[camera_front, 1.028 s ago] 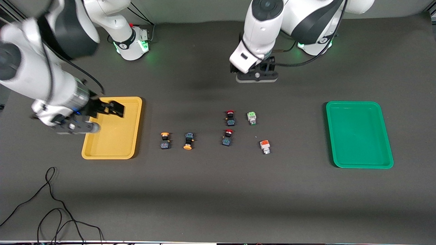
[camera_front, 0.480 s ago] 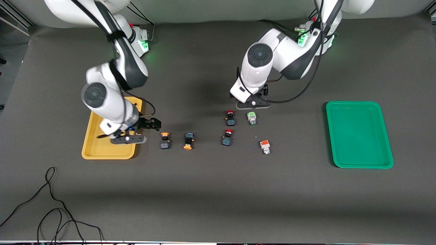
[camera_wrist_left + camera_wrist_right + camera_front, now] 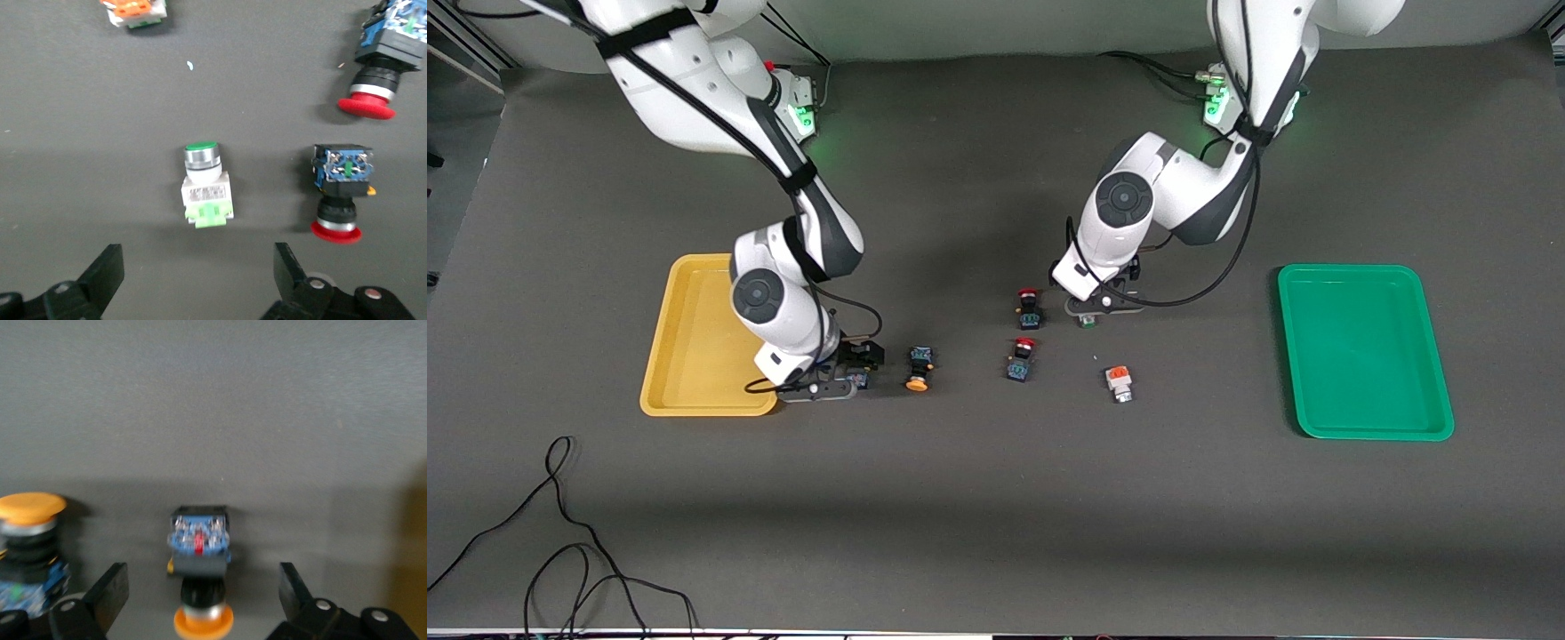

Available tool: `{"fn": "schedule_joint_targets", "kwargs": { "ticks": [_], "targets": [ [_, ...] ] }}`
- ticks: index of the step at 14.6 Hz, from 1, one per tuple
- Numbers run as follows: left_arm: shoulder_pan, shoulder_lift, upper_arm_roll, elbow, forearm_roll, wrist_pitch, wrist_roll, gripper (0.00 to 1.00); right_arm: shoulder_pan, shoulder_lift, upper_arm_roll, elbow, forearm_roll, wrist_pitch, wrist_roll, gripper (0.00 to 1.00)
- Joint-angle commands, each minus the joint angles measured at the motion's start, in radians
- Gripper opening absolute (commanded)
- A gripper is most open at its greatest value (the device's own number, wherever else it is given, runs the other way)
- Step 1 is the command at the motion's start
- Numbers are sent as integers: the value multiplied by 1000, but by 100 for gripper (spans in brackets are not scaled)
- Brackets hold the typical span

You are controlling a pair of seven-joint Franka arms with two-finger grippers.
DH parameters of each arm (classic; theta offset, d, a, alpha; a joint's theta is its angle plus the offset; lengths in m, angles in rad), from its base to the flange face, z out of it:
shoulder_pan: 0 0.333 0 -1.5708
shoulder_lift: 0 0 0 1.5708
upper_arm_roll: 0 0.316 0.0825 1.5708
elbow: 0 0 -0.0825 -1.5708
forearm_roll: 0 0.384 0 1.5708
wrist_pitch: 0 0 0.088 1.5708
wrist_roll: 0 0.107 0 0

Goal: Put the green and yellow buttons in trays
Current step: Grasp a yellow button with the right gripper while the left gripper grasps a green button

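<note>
Dark grey mat (image 3: 978, 498); left gripper (image 3: 197, 283) and right gripper (image 3: 203, 600) both spread wide.

probably robotics lab: dark matted table (image 3: 996, 516), loose cables (image 3: 560, 551).

The front view looks steeply down from high across the table (image 3: 996, 533), facing both robot bases along its top, and takes in the yellow tray (image 3: 694, 391), the green tray (image 3: 1360, 356) and the buttons between them. The left wrist view hangs close over the green-capped button (image 3: 205, 187), looking down, with two red-capped buttons (image 3: 341, 193) beside it; the front view shares these (image 3: 1029, 308). The right wrist view sits low and close, looking down at a yellow-capped button (image 3: 200, 577), beside a second (image 3: 30, 547), near the yellow tray.
</note>
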Motion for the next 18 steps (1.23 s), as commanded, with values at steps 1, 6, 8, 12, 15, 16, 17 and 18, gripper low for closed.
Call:
{"fn": "schedule_joint_targets", "kwargs": {
  "ticks": [1,6,8,12,15,16,17,18],
  "targets": [
    [-17,43,-1,-18,9,91,-6,100,12,35,-9,33,17,22,10,99],
    [-13,94,1,-14,6,146,-12,100,15,35,-9,41,18,20,38,0],
    [-13,102,1,-12,6,146,-12,98,15,18,-9,41,18,13,47,0],
    [-13,108,1,-11,6,158,-12,31,9,-113,-20,91,17,-249,59,0],
    [-2,102,4,-8,6,158,-17,0,4,-238,-101,115,15,-478,29,0],
    [16,91,4,-7,6,152,-17,0,4,-279,-124,113,15,-536,-6,0],
    [32,62,4,-4,6,136,-19,0,4,-301,-162,113,15,-577,-55,0],
    [42,27,3,-4,5,128,-22,0,6,-322,-203,107,15,-599,-109,0]
  ]
}}
